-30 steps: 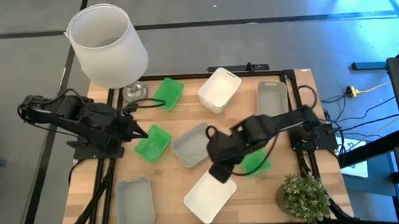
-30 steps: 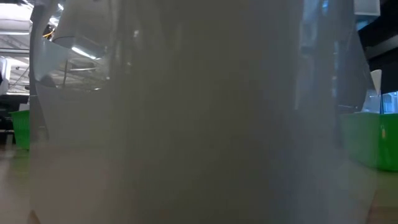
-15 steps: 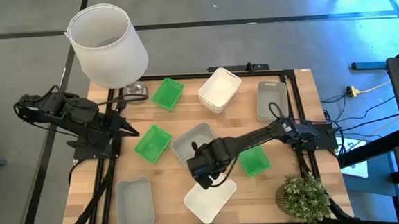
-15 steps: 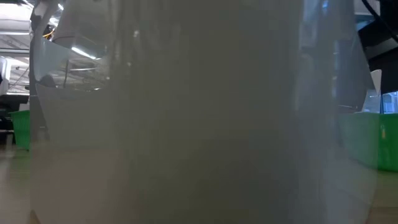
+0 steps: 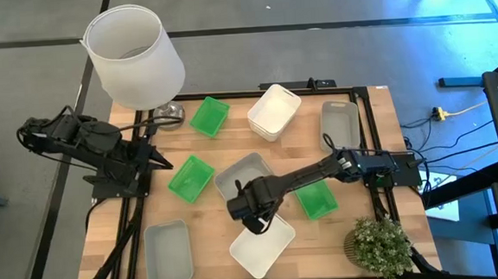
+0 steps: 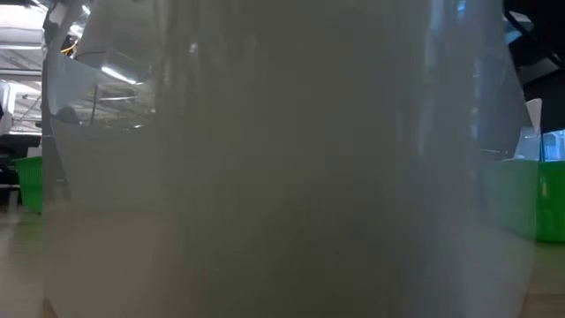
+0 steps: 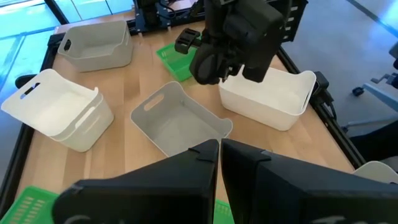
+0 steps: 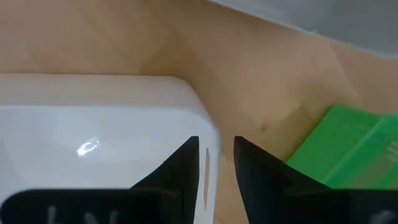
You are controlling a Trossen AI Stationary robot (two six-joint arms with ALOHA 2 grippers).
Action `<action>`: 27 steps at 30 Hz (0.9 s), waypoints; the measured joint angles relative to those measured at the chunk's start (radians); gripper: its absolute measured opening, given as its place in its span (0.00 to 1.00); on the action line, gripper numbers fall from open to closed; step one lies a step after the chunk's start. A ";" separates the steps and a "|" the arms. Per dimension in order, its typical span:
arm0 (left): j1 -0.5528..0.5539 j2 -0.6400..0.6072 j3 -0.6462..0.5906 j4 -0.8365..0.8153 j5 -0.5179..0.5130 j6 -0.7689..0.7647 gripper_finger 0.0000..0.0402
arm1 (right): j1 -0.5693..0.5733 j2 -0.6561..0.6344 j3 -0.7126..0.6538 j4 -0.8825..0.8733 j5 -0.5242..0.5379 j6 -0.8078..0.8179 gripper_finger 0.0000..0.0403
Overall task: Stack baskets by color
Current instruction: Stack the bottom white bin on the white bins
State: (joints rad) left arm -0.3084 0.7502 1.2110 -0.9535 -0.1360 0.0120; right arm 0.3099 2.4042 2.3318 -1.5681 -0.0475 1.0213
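Observation:
A single white basket (image 5: 262, 245) rests on its base near the table's front edge. My right gripper (image 5: 252, 219) points down, open, over its far corner (image 8: 208, 149), with one finger inside the wall and one outside. Three green baskets (image 5: 209, 116), (image 5: 190, 178), (image 5: 317, 199), three grey ones (image 5: 244, 176), (image 5: 168, 253), (image 5: 339, 124) and a white stack (image 5: 274, 111) lie spread over the table. My left gripper (image 5: 159, 158) hovers shut at the left, beside the middle green basket. My right gripper comes from above, pointing down, and straddles the white basket's wall at its far corner (image 8: 208, 149), one finger (image 8: 180, 171) inside and one (image 8: 258, 171) outside. Whether either finger touches the wall I cannot tell. The basket sits flat on the table.
A big white lampshade (image 5: 133, 56) stands off the far left corner, and a potted plant (image 5: 378, 246) stands at the near right corner. A black frame (image 5: 363, 89) rims the table. A translucent grey wall (image 6: 265, 159) close to the lens fills the low view.
My right gripper has come down and slightly toward the table's left and near edges, from higher above the white basket's far corner, tipping to point straight down. My left gripper has drawn back from the middle green basket toward the left edge. No basket has moved.

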 joint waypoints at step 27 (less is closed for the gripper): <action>0.000 0.000 0.000 0.000 0.000 -0.001 0.03 | -0.033 -0.007 -0.153 0.119 -0.098 -0.138 0.01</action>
State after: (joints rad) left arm -0.3084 0.7502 1.2106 -0.9531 -0.1364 0.0113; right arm 0.2772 2.3976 2.1786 -1.4492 -0.1456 0.8830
